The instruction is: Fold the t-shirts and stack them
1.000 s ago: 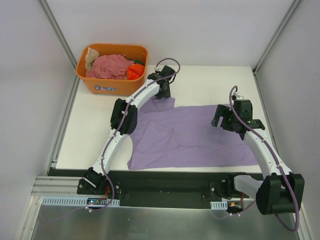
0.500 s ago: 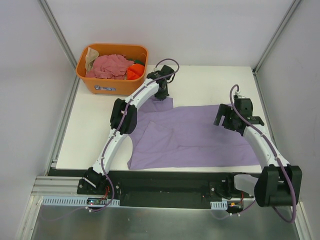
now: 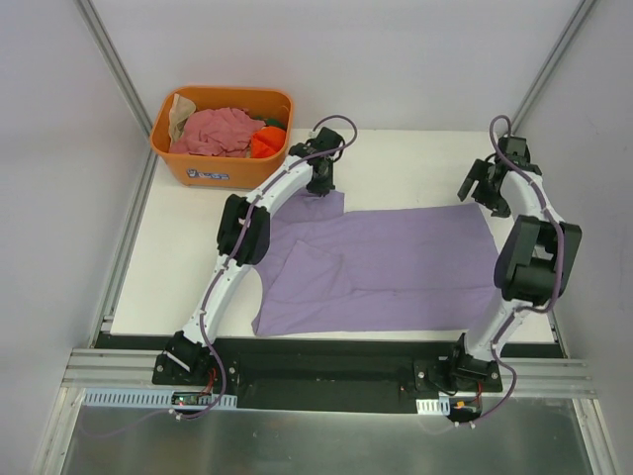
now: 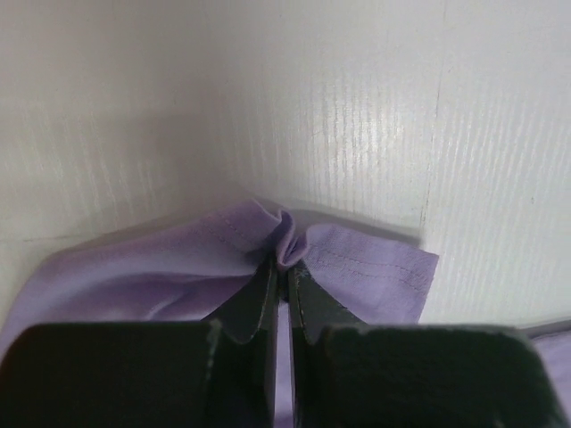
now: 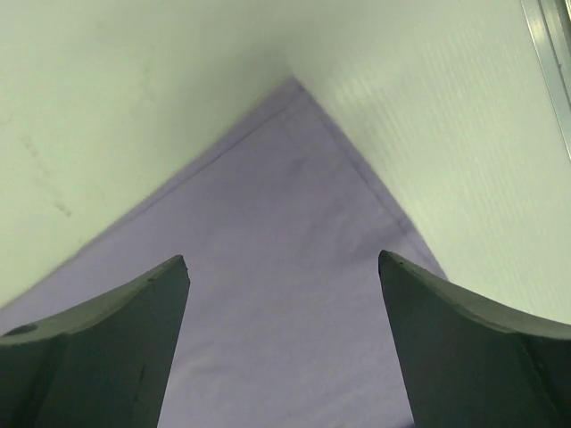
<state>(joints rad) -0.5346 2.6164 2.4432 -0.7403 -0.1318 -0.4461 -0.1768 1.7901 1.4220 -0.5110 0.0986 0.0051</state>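
The lavender-purple t-shirt [image 3: 386, 265] lies spread on the white table. My left gripper [image 3: 320, 188] is shut on a pinched fold at the shirt's far left sleeve edge; the left wrist view shows the bunched hem [image 4: 285, 239] between my closed fingers [image 4: 259, 299]. My right gripper [image 3: 479, 190] is open and empty above the shirt's far right corner; the right wrist view shows that corner [image 5: 299, 98] lying flat below and between my spread fingers [image 5: 134, 312]. Pink [image 3: 220, 131], orange [image 3: 265, 144] and beige [image 3: 180, 111] shirts lie in the tub.
The orange plastic tub [image 3: 220, 170] stands at the table's far left corner. Metal frame posts [image 3: 117, 69] rise at the back corners. The table's right edge and a metal rail [image 5: 549, 53] run close beside my right gripper.
My right arm has swung from over the shirt's right part to the far right corner. My left gripper has just shut on the sleeve edge, nearly still.
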